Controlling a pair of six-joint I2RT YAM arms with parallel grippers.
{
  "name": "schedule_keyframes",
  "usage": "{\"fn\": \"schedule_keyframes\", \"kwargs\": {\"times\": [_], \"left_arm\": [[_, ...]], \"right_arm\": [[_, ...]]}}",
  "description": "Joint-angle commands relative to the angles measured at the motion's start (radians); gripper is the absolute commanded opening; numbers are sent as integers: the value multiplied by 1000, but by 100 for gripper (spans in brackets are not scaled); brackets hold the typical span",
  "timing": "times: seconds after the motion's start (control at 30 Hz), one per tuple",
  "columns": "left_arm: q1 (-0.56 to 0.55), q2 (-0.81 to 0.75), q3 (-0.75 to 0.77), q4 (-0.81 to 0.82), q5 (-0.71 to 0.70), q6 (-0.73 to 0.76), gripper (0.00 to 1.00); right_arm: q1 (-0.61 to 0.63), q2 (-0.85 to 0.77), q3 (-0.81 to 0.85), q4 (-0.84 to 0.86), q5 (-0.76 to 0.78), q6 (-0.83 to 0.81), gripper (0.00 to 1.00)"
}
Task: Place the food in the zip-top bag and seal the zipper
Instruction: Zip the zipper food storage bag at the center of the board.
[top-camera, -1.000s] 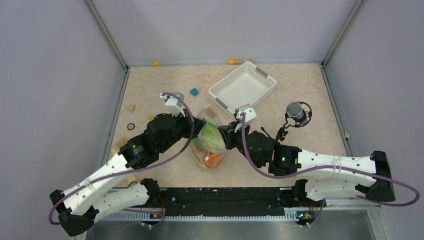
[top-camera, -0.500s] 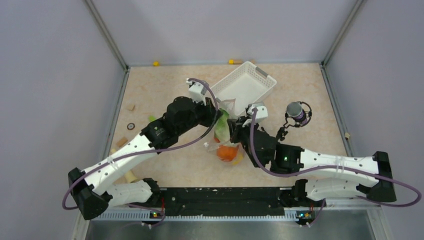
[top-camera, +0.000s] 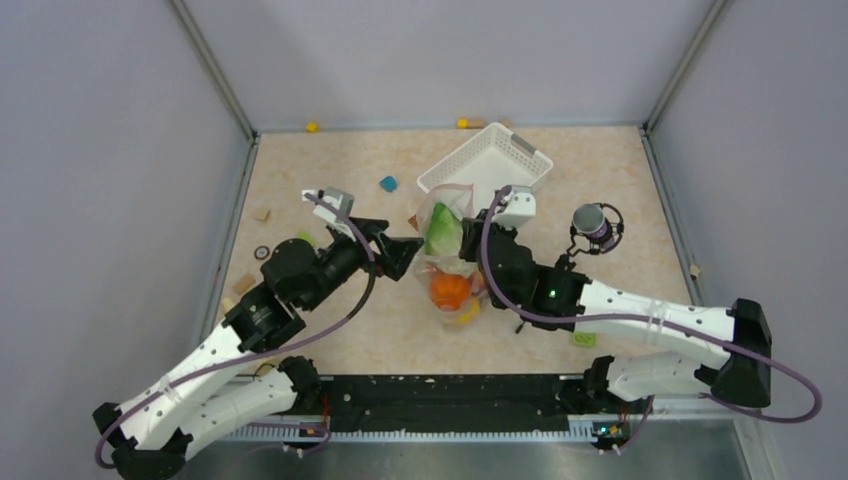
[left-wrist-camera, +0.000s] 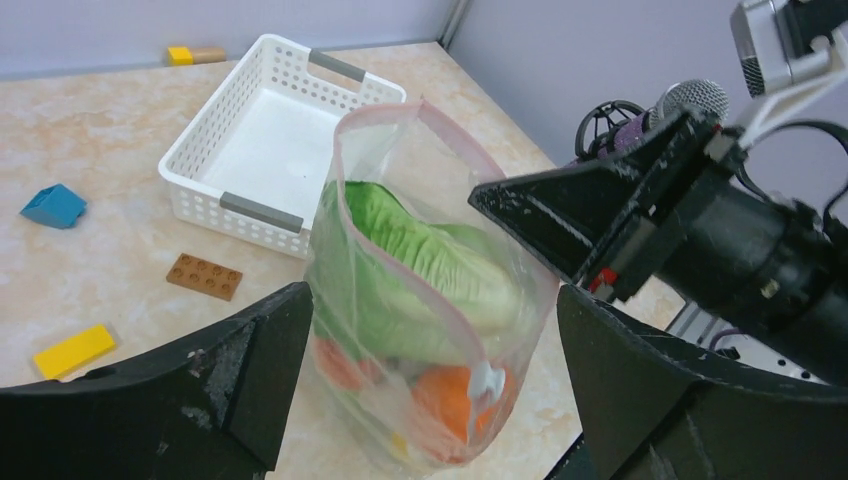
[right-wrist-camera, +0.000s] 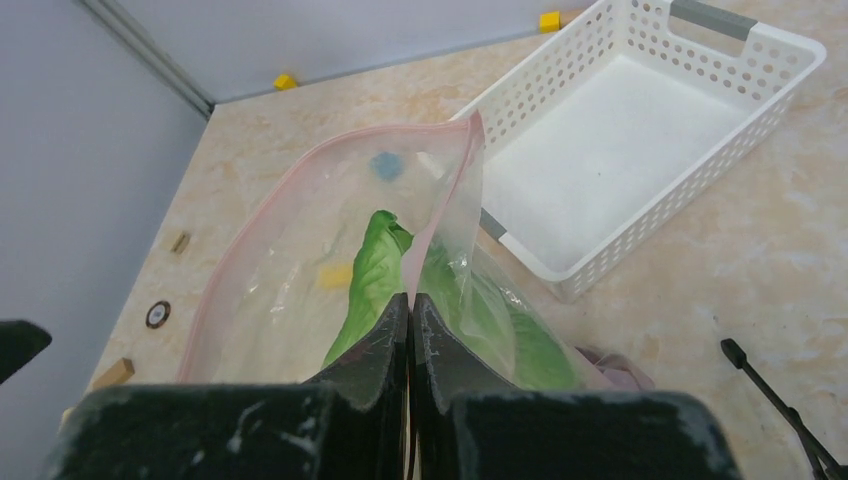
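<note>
Left gripper (left-wrist-camera: 432, 300) spread wide, holding nothing, just left of bag (right-wrist-camera: 290, 240). Right gripper (right-wrist-camera: 410, 305) clamped on bag's rim. Bag upright beside basket (left-wrist-camera: 212, 105), zipper (right-wrist-camera: 330, 150) unsealed; lettuce (left-wrist-camera: 420, 260), orange (top-camera: 450, 290) inside.

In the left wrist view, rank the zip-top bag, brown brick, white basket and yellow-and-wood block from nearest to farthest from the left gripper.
1. zip-top bag, straight ahead, just past the open jaws.
2. brown brick, ahead on the left.
3. white basket, behind the brick.
4. yellow-and-wood block, by the back wall.
</note>
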Motion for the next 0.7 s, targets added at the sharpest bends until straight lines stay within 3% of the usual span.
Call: {"fn": "schedule_keyframes", "kwargs": {"times": [0.0,0.2,0.3,0.53,0.67], "left_arm": [[0,-139,-95,20,28,-9,97],[0,-279,-249,108,293,55,97],[-2,-272,-299,203,336,55,95],[-2,-146,-303,295,276,101,63],[-2,-132,-343,372,275,115,60]], "right_arm": [[-26,14,75,-7,4,19,0],[-51,-4,41,15,-20,29,0],[-51,-22,24,18,-44,31,0],[-52,-66,-16,38,-92,33,0],[-51,-91,-46,72,-103,32,0]]}}
